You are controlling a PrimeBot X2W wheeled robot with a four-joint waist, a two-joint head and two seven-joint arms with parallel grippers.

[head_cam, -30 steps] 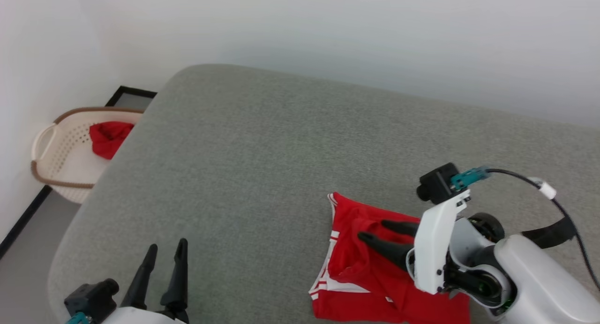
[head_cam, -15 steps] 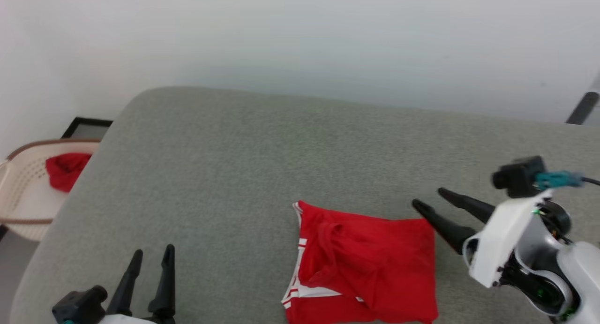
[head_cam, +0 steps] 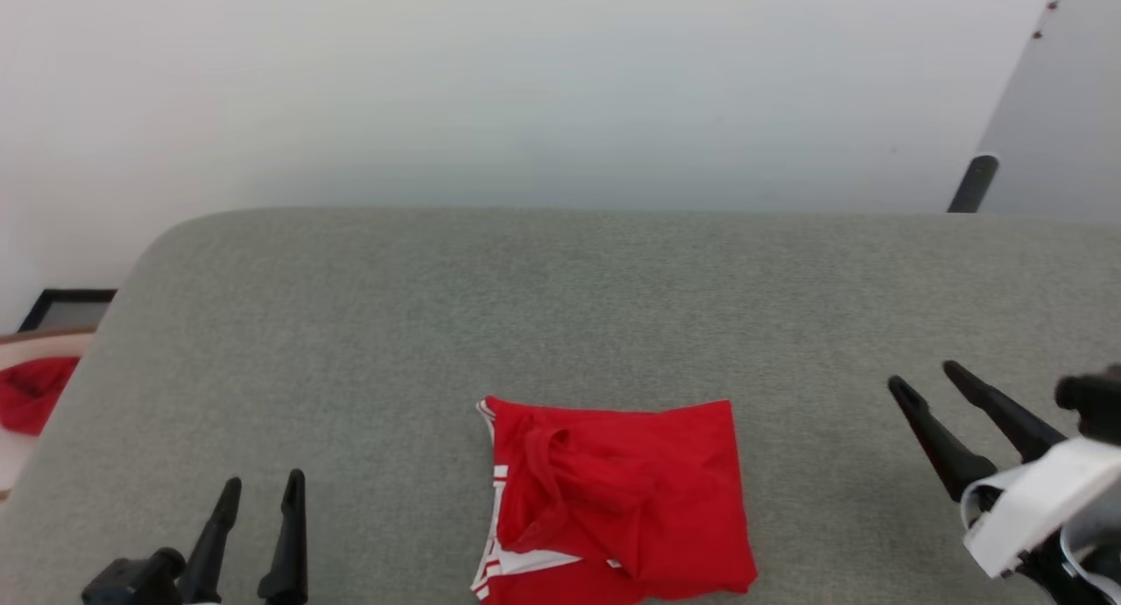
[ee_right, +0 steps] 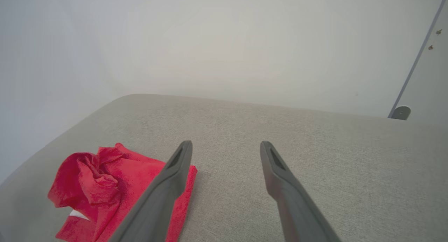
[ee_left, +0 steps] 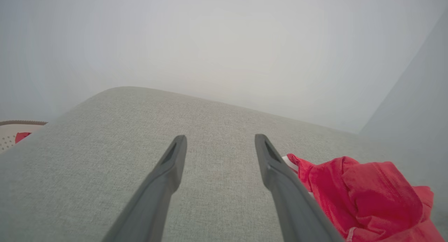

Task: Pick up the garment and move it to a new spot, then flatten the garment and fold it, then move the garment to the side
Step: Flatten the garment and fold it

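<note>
The garment [head_cam: 617, 491] lies folded on the grey cushion [head_cam: 525, 307], bottom centre of the head view. The left gripper [head_cam: 264, 479], lower left, and right gripper [head_cam: 922, 376], lower right, both gape empty.

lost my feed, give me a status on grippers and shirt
Left gripper open, empty. Right gripper open, empty. Garment roughly folded on grey cushion, between them, untouched. Nothing in the way.

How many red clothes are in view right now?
2. The folded shirt lies on the grey cushion; a red cloth sits in the basket at far left, partly cut off; more may hide there.
</note>
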